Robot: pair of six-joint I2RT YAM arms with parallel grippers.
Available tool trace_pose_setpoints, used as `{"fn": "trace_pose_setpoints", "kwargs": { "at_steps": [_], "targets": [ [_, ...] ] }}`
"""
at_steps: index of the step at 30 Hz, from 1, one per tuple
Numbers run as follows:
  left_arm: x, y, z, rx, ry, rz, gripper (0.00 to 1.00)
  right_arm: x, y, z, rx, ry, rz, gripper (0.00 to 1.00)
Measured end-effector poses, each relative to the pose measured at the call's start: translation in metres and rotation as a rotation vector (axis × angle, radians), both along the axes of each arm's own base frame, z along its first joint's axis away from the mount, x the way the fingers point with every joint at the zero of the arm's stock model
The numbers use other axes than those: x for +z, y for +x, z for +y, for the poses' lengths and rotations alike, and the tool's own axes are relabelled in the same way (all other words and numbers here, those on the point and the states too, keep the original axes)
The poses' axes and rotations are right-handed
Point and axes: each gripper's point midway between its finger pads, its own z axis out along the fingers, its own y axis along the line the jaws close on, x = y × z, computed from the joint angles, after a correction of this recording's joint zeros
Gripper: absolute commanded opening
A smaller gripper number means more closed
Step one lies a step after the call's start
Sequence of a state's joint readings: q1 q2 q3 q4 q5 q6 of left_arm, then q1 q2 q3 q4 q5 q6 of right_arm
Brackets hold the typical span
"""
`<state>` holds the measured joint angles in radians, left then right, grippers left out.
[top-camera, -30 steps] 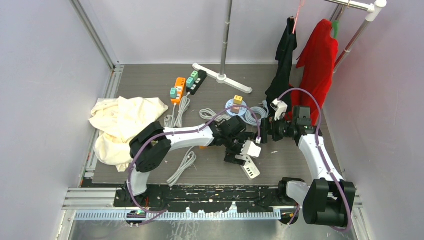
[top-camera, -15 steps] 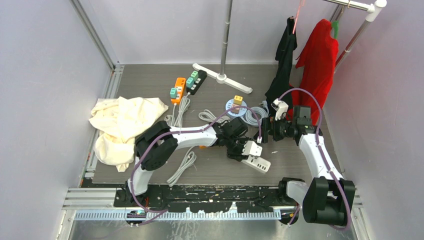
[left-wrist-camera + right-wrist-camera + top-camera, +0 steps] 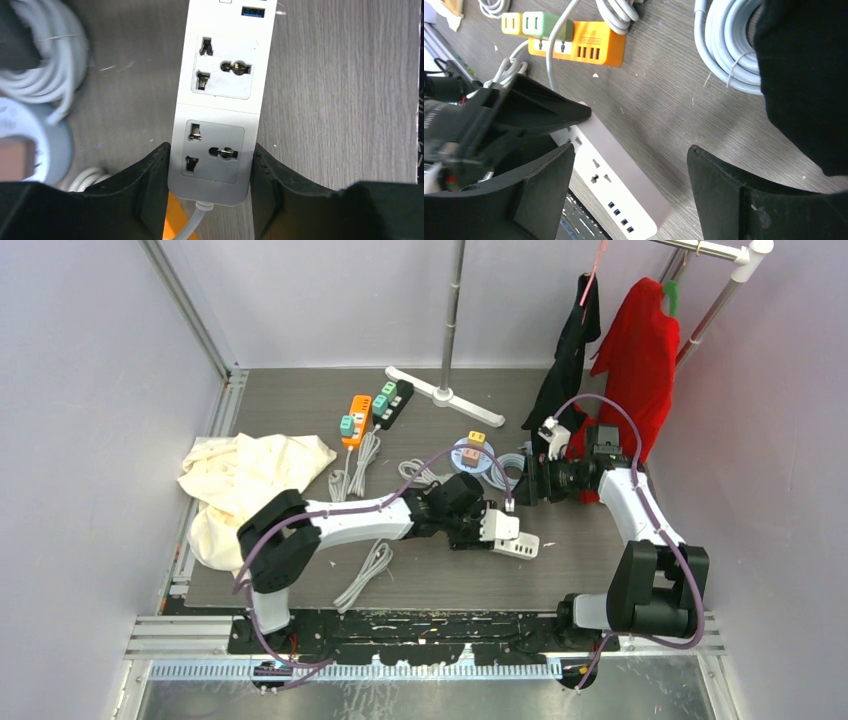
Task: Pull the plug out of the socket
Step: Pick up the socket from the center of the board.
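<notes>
Two grippers: both low over the middle of the table (image 3: pixel 450 580).
Left gripper (image 3: pixel 209 150): fingers pressed against both long sides of the white socket strip (image 3: pixel 220 75) at its cord end, clamping it.
Right gripper (image 3: pixel 631 149): jaws spread wide, holding nothing, just right of the strip.
Socket strip: held just off the table, near half, right of centre.
Sockets: the two in the left wrist view hold no plug.
Orange strip (image 3: pixel 584 45): far and left, well apart.

Left arm (image 3: pixel 350 518): stretched low and rightward from its base, wrist angled down.
Left end effector (image 3: pixel 210 155): fingers (image 3: pixel 150 185) pressed against both long sides of the white power strip (image 3: pixel 222 75).
Right arm (image 3: pixel 640 515): elbow folded, forearm reaching leftward.
Right end effector (image 3: pixel 633 150): jaws spread wide, empty, near the left end effector.
</notes>
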<state>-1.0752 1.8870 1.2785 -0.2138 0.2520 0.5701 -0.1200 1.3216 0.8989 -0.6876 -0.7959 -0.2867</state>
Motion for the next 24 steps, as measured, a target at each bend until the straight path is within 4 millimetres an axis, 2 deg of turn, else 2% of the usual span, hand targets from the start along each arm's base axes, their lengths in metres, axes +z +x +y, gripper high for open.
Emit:
{"fn": "trace_pose_setpoints", "kwargs": {
  "at_steps": [8, 12, 17, 21, 24],
  "targets": [
    [0.075, 0.025, 0.011, 0.195, -0.173, -0.040, 0.00, 0.006, 0.004, 0.006, 0.038, 0.051, 0.021, 0.86],
    [0.089, 0.029, 0.019, 0.261, -0.204, -0.017, 0.00, 0.016, 0.015, 0.006, 0.043, 0.065, -0.018, 0.86],
    [0.092, 0.037, 0.036, 0.347, -0.200, 0.036, 0.00, 0.027, 0.021, 0.009, 0.057, 0.084, -0.056, 0.86],
    [0.115, 0.071, 0.057, 0.490, -0.245, 0.018, 0.00, 0.026, 0.015, 0.010, 0.067, 0.095, -0.030, 0.86],
    [0.148, 0.099, 0.071, 0.586, -0.317, -0.017, 0.00, 0.022, 0.012, 0.011, 0.071, 0.096, -0.008, 0.86]
  ]
}}
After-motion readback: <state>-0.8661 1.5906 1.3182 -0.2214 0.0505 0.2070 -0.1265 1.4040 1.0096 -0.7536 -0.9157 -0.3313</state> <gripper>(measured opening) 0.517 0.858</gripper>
